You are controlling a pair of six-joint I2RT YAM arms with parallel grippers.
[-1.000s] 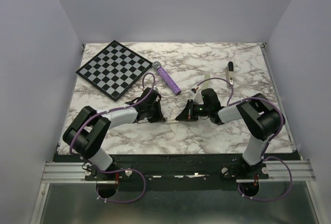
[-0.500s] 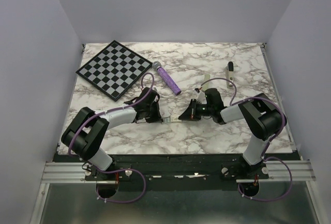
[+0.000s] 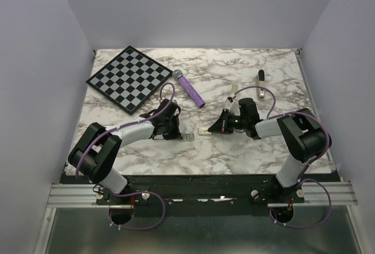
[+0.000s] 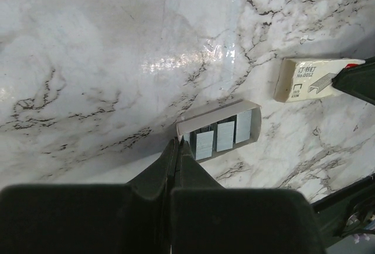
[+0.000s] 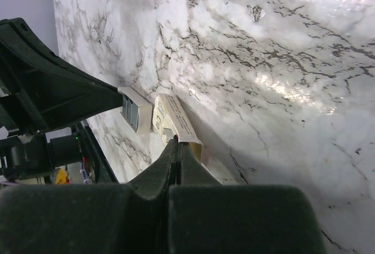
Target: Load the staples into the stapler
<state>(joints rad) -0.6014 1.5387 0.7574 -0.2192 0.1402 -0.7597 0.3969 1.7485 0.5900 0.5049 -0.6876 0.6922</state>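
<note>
Barely started tbh: staples [image 4: 225, 135] bare in the tray [image 4: 211, 113], left jaws pinch it, right jaws pinch its sleeve [image 4: 304, 79]; stapler [image 3: 261, 85] well apart, untouched.

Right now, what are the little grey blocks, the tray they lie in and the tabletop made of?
The small flat silver-grey staple blocks look like metal: pale grey with a dull sheen. The open cream tray holding them looks like thin cardboard: matt, with folded walls. The white tabletop with grey veins looks like marble, but may be a printed glossy laminate; bright glare shows on it.
</note>
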